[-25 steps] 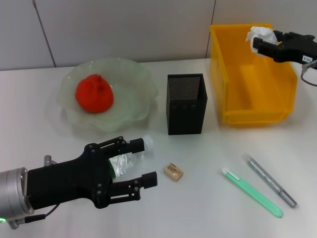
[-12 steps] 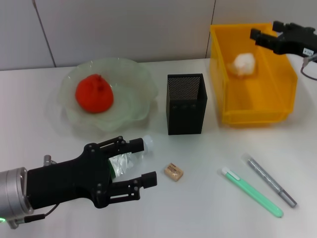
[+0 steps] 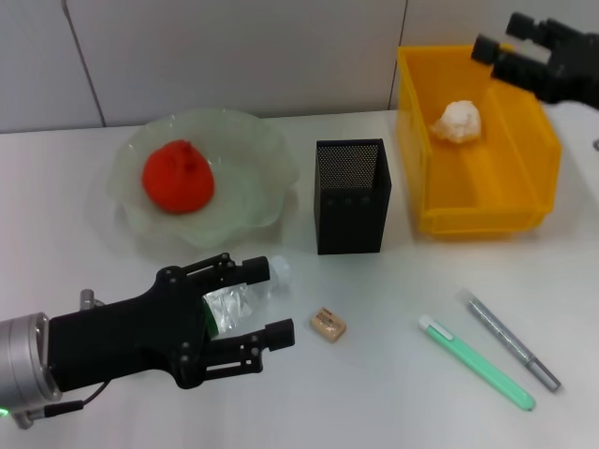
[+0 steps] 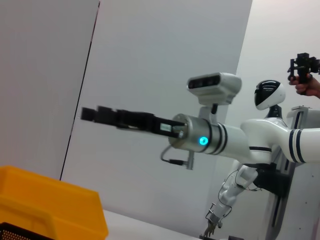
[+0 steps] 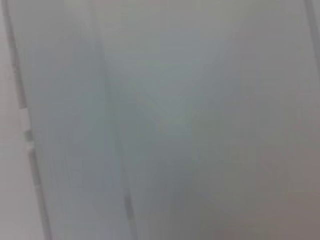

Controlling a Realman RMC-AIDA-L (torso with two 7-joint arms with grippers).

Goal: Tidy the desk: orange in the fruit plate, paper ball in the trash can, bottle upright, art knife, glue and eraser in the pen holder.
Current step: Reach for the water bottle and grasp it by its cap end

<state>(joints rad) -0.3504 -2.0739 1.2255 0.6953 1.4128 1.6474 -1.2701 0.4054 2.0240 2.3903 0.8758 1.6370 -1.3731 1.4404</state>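
The orange (image 3: 178, 176) lies in the fruit plate (image 3: 271, 159) at the far left. The paper ball (image 3: 458, 121) lies inside the trash can (image 3: 477, 220) at the far right. My right gripper (image 3: 505, 39) is open and empty above the can's far rim; it also shows in the left wrist view (image 4: 100, 114). The bottle (image 3: 234, 301) lies on its side near the front, cap (image 3: 280, 271) toward the pen holder (image 3: 349, 196). My left gripper (image 3: 271, 301) is open, well above the bottle. The eraser (image 3: 328, 324) lies just right of it.
A green pen-shaped tool (image 3: 477, 363) and a grey one (image 3: 510, 340) lie side by side at the front right; which is the art knife and which the glue I cannot tell. The right wrist view shows only a blurred wall.
My right gripper opened and let go of the paper ball, which dropped into the trash can. The gripper then rose and drew back. My left gripper shifted slightly high above the bottle.
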